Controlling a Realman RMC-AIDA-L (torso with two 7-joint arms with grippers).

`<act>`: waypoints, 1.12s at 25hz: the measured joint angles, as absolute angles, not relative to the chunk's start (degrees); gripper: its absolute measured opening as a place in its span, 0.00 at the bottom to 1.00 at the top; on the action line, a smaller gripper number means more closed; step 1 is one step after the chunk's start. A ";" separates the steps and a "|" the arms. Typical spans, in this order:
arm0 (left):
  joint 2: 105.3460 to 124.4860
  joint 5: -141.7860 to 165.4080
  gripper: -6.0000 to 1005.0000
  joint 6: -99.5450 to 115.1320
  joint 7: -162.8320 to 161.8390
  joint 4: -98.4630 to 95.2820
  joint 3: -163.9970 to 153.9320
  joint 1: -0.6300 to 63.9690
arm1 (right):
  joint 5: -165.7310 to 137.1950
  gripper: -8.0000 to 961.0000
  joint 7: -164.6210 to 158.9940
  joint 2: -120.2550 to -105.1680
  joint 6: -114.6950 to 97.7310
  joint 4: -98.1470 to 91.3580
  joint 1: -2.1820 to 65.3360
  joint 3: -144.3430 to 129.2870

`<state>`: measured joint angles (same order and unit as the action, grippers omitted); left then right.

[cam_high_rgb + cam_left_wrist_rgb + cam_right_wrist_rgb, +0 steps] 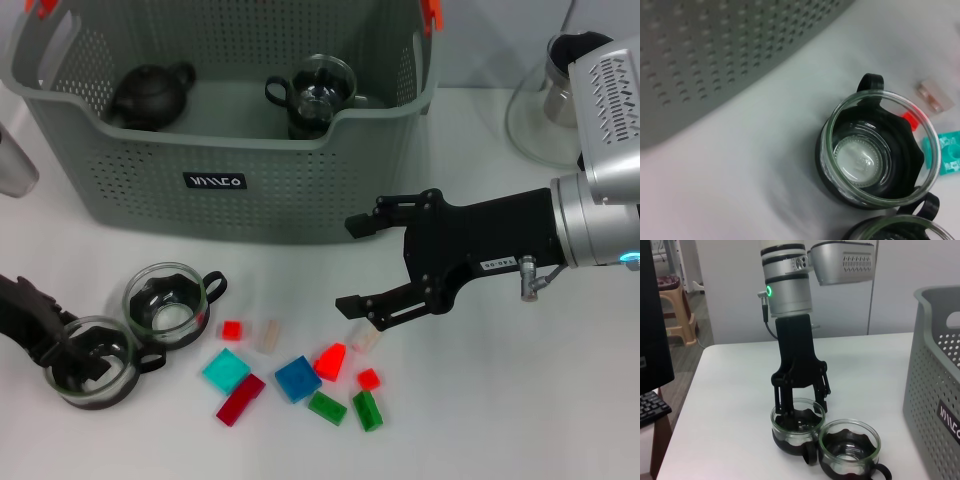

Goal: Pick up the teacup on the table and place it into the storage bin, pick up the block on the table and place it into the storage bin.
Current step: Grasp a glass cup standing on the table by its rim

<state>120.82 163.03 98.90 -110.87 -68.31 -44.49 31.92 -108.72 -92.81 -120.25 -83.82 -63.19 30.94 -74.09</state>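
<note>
Two glass teacups with black bases stand at the front left of the table. My left gripper point(72, 340) point(802, 407) is open at the nearer teacup point(105, 380) point(797, 427), its fingers apart around the rim and one fingertip inside. The other teacup point(165, 305) point(875, 160) point(850, 450) touches it. Several coloured blocks lie at front centre, among them a blue block point(297, 378) and a red wedge point(331, 361). My right gripper point(360, 265) hangs open and empty well above the table, behind them. The storage bin point(150, 140) point(715, 50) point(935, 390) stands behind.
Inside the bin are a black teapot point(150, 95) and another glass teacup point(320, 90). A glass vessel point(550, 110) stands at the back right. The metallic object point(12, 160) at the left edge, beside the bin, is part of my left arm.
</note>
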 joint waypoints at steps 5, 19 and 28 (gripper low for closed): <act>120.79 163.28 0.79 97.24 -111.19 -66.62 -44.78 32.02 | -108.63 0.98 -92.85 -120.32 -83.83 -63.19 30.93 -74.09; 120.51 163.37 0.39 96.62 -111.21 -65.64 -44.61 32.38 | -107.40 0.98 -92.82 -120.24 -83.87 -63.28 30.66 -73.47; 120.44 163.25 0.20 96.80 -110.50 -65.45 -44.81 32.44 | -107.39 0.98 -92.81 -120.23 -83.92 -63.55 30.69 -73.38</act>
<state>120.44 163.25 96.80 -110.50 -65.45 -44.81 32.44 -107.39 -92.81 -120.23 -83.92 -63.55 30.69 -73.38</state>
